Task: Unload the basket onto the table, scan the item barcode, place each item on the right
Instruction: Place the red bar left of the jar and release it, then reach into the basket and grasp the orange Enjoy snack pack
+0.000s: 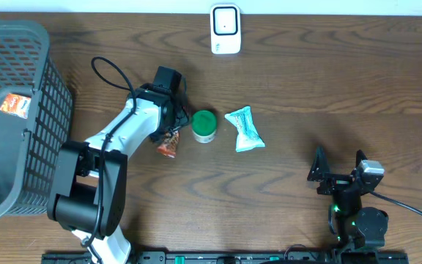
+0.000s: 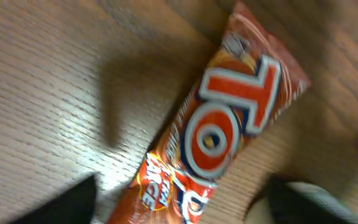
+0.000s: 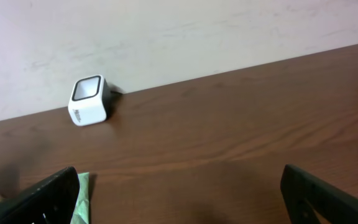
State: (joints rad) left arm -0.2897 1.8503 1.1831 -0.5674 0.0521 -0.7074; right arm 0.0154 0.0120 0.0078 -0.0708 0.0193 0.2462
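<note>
An orange snack packet (image 2: 229, 124) with big white and blue lettering lies flat on the wooden table, also seen in the overhead view as the orange packet (image 1: 168, 148). My left gripper (image 2: 185, 208) hovers right over it, open, its dark fingers (image 2: 67, 205) wide apart on either side of the packet's lower end and not pressing it. The white barcode scanner (image 1: 226, 29) stands at the table's far edge, and shows as the white scanner (image 3: 89, 99) in the right wrist view. My right gripper (image 1: 339, 167) rests near the front right, open and empty.
A green-lidded tub (image 1: 204, 126) stands just right of the orange packet, with a pale teal packet (image 1: 245, 129) beside it. A dark mesh basket (image 1: 6, 110) fills the left side. A black cable loops behind the left arm.
</note>
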